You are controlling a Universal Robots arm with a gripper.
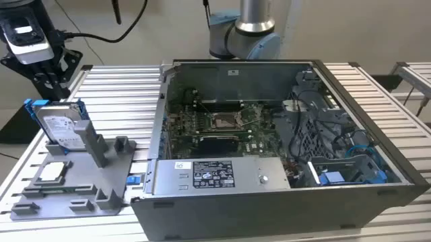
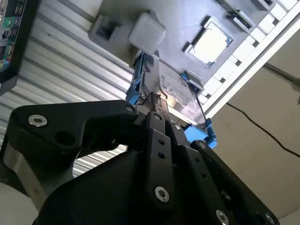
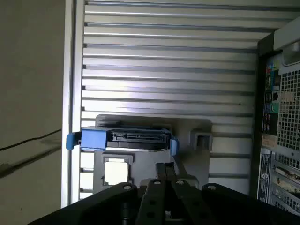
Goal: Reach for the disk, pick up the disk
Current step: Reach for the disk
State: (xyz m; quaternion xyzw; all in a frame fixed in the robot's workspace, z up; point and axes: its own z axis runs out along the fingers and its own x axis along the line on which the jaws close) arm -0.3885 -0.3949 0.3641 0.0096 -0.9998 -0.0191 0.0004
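Observation:
The disk (image 1: 62,126) stands upright on its edge in a grey fixture (image 1: 101,171) at the exterior view's left. It is silver-grey with a white label and a bright blue bracket. My gripper (image 1: 54,88) hangs just above and behind it, apart from it. In the second wrist view the black fingers (image 2: 157,105) point at the disk (image 2: 176,89), and they look closed together with nothing between them. In the first wrist view the gripper (image 3: 166,169) sits a short way off the disk's connector edge (image 3: 138,137).
A small square silver chip (image 1: 54,172) lies flat in the fixture in front of the disk. An open computer case (image 1: 269,201) stands to the exterior view's right on the slatted aluminium table (image 1: 121,96). The arm's base (image 1: 246,38) rises behind the case.

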